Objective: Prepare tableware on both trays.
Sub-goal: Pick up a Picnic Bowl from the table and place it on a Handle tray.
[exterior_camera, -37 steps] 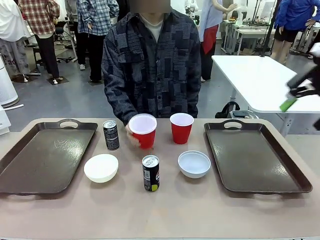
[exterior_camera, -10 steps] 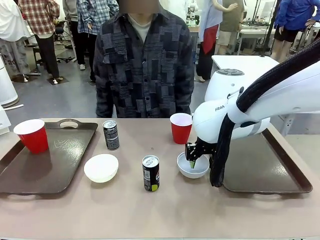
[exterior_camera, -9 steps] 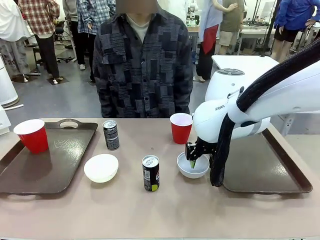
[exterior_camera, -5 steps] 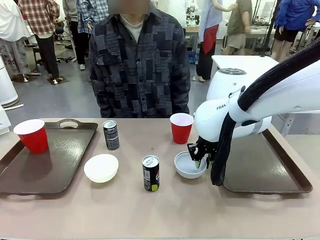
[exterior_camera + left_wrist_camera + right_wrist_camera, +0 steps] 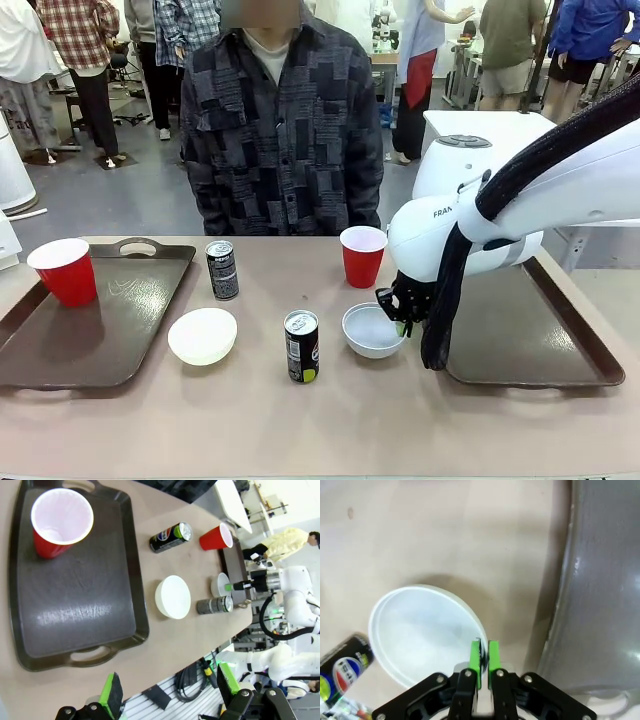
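Note:
My right gripper (image 5: 400, 318) is shut on the rim of a small white bowl (image 5: 372, 331), which rests on the table beside the right tray (image 5: 560, 345). In the right wrist view the green pads (image 5: 475, 661) pinch the bowl (image 5: 422, 630) at its rim. One red cup (image 5: 65, 270) stands on the left tray (image 5: 110, 330). The other red cup (image 5: 362, 256), two dark cans (image 5: 222, 270) (image 5: 301, 346) and a second white bowl (image 5: 202, 335) rest on the tabletop. My left gripper (image 5: 168, 687) hangs open off to the side of the left tray (image 5: 75, 605).
A person stands at the far edge of the table with arms down. My right arm (image 5: 500, 220) covers much of the right tray's far-left part. Bare table lies along the front edge.
The person set a red cup on the left tray and drew back. My right arm came in and closed on the bowl's rim.

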Available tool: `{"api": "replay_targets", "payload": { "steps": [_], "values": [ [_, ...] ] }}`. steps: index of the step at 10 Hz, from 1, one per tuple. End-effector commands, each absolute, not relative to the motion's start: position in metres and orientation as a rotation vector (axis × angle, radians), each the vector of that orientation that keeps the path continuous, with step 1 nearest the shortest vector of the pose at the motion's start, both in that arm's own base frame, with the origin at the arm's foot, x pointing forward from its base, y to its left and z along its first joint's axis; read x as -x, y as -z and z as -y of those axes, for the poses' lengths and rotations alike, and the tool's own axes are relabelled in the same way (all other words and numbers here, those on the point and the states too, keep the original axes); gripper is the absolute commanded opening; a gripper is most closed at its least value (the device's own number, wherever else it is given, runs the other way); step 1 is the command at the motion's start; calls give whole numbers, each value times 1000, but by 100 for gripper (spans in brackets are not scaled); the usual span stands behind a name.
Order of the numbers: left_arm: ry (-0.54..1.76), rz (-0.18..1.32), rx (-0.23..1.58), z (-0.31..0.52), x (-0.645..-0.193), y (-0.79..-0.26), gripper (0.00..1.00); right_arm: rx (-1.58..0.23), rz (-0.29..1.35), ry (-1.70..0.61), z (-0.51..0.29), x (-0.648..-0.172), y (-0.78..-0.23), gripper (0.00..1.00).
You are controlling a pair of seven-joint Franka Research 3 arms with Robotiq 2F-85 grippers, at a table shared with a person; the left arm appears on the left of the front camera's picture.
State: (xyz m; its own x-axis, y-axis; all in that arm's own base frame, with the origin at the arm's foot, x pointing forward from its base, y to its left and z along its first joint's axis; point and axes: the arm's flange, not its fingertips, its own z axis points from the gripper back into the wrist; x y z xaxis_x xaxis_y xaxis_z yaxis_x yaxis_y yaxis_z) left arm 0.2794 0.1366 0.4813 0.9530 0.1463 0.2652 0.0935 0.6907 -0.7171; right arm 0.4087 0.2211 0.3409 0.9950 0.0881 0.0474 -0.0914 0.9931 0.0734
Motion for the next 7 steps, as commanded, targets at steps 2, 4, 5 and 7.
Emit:
{"api": "replay_targets", "payload": {
  "steps": [2,4,5,7],
  "values": [
    [-28,324,817,-137,-278,-480,100,-78,-16,-56,-208,-398,-389,0],
    [-28,324,817,-137,-278,-480,100,-108,-16,-70,-190,-374,-443,0],
    [-28,324,817,-137,-278,-480,100,-116,-12,-59,-178,-365,-465,0],
    [-28,324,817,-137,-278,-480,100,-130,-4,-36,-157,-349,-497,0]
  ]
}}
